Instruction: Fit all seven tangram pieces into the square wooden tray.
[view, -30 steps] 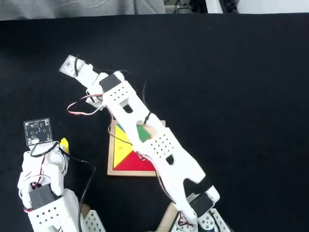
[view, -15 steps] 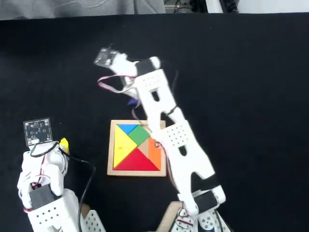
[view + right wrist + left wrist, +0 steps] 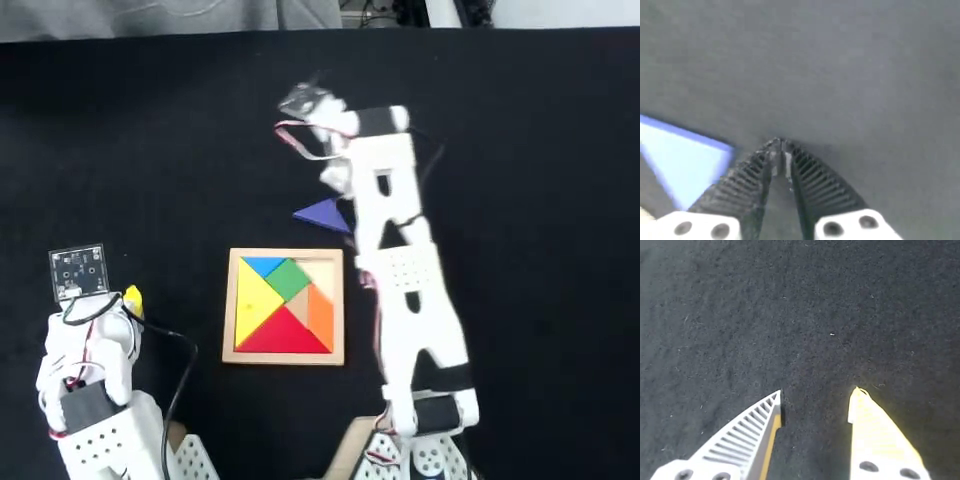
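The square wooden tray (image 3: 231,352) lies at the table's middle and holds blue, green, yellow, red and orange pieces, with bare wood showing at its centre and far right corner. A blue-violet triangle (image 3: 325,213) (image 3: 685,160) lies flat on the black cloth just beyond the tray's far right corner. My right gripper (image 3: 338,190) (image 3: 779,145) hangs right beside that triangle, shut with nothing between its fingers. My left gripper (image 3: 128,300) (image 3: 815,395) stays at the near left, open over bare cloth, well left of the tray.
Black cloth (image 3: 520,180) covers the whole table. The right arm (image 3: 405,290) stretches from the near edge past the tray's right side. Loose wires (image 3: 300,140) hang by its wrist. A grey strip runs along the table's far edge.
The right arm has swung from far left of the tray to beyond its right corner, uncovering the tray. The blue-violet triangle now lies farther right. The left arm is unchanged.
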Robot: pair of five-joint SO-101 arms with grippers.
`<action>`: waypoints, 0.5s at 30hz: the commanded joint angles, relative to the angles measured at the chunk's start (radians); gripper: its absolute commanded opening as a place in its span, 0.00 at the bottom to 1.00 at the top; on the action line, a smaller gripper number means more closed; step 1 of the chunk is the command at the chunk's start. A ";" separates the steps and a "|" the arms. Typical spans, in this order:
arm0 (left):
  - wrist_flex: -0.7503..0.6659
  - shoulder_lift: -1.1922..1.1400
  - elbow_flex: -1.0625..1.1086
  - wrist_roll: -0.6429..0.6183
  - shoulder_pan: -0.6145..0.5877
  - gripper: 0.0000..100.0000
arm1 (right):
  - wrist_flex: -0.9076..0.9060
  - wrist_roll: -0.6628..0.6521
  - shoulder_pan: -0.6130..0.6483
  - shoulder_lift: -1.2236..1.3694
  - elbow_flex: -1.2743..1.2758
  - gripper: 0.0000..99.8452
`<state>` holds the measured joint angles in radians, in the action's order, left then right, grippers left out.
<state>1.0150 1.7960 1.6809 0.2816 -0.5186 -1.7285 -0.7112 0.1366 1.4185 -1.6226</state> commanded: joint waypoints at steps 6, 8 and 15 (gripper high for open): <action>0.006 0.005 0.021 -0.006 0.015 0.22 | -0.043 -0.008 -0.193 -0.216 -0.042 0.01; 0.006 0.005 0.021 -0.006 0.015 0.22 | -0.043 -0.006 -0.195 -0.248 -0.028 0.01; 0.006 0.005 0.021 -0.006 0.015 0.22 | -0.043 -0.005 -0.196 -0.450 0.280 0.01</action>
<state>1.0150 1.7960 1.6809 0.2816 -0.5186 -1.7300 -0.7142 -0.0491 1.1577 -1.5152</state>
